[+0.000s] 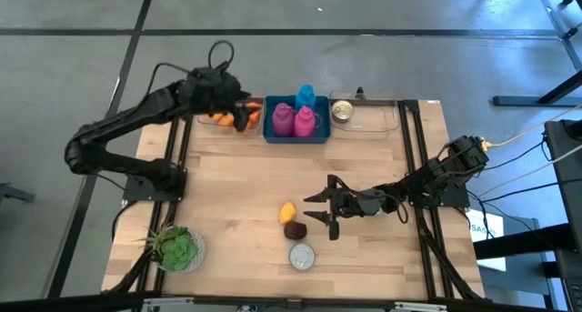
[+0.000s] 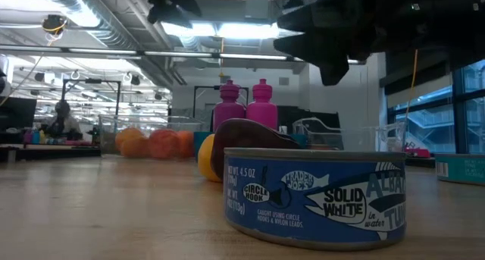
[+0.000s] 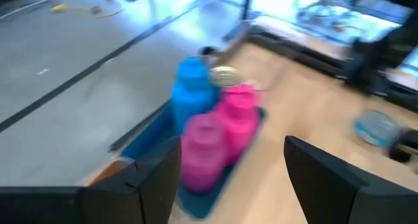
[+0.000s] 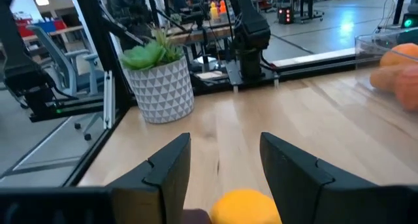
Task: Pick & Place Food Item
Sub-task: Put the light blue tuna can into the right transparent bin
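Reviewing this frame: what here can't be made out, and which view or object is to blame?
- Left gripper: in the high view the arm covers what lies under it; whether it holds anything is hidden.
- Dark food item: in the low view the tuna can hides its base.
- Yellow food item: cut off by the right wrist view's bottom edge.
- Pink bottles: labels blurred in the left wrist view.

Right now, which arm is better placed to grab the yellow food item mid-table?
Right. The right gripper is open, well above the table, just beside the yellow food item, which shows between its fingers in the right wrist view. The left gripper, also open, is at the far edge by the blue tray.
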